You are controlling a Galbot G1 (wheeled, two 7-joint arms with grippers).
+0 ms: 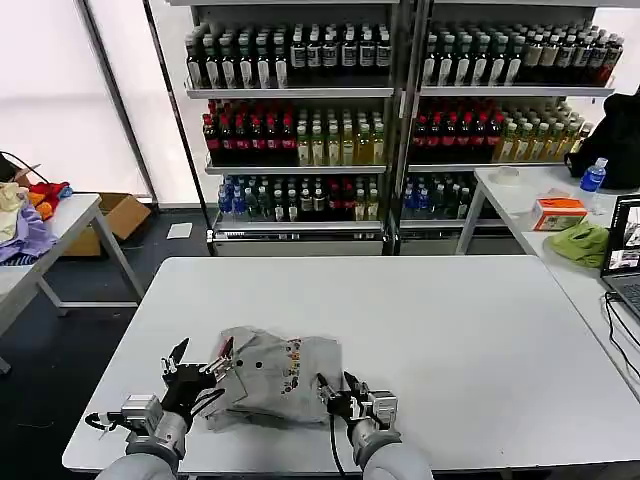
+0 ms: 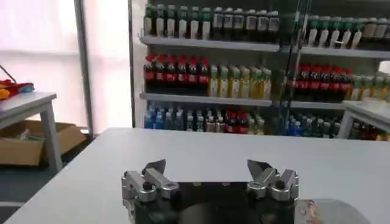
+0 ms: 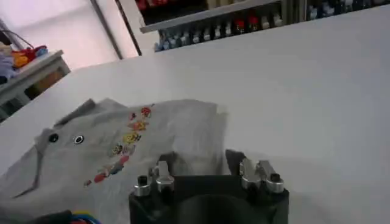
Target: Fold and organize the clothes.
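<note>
We hold our left gripper (image 1: 198, 356) and right gripper (image 1: 338, 381) spread open, empty, flanking the grey shirt (image 1: 275, 372).

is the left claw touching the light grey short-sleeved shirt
Apart. The left wrist view shows the open left claw over bare white table, the light grey short-sleeved shirt off beside it.

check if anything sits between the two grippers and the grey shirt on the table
Nothing visible does. The left gripper is open at the grey shirt's collar side, and the right gripper is open at its near right edge. Only bare white table lies around them.
</note>
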